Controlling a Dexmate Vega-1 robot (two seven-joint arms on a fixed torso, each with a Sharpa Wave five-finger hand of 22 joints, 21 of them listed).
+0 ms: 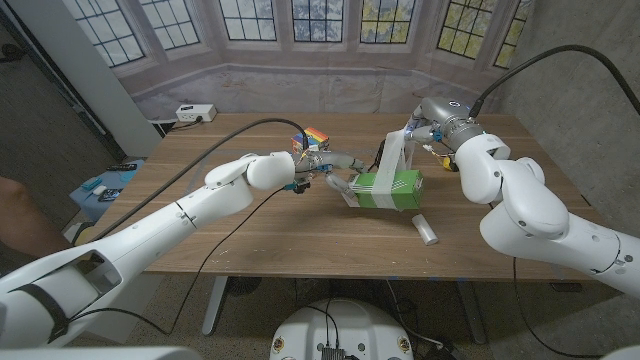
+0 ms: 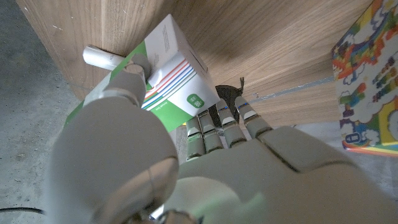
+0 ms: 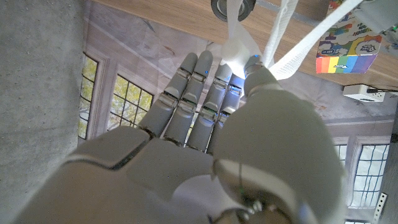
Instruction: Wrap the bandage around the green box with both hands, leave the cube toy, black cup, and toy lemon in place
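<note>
The green box [image 1: 397,189] is held up above mid-table with white bandage [image 1: 366,188] banded around its left part. My left hand [image 1: 325,180] grips the box's left end; in the left wrist view the thumb [image 2: 133,72] presses on the box [image 2: 174,68]. A strip of bandage [image 1: 393,150] rises from the box to my right hand [image 1: 428,128], which pinches it above the table, as the right wrist view shows [image 3: 239,46]. The bandage roll [image 1: 428,230] lies on the table in front of the box. The cube toy [image 1: 312,140] stands behind my left hand. The black cup [image 3: 233,7] sits beyond the strip.
A white power strip [image 1: 195,113] lies at the table's far left corner, and a black cable [image 1: 215,155] runs across the left side. Blue items [image 1: 105,185] sit on a side surface to the left. Part of a person [image 1: 12,215] shows at the left edge.
</note>
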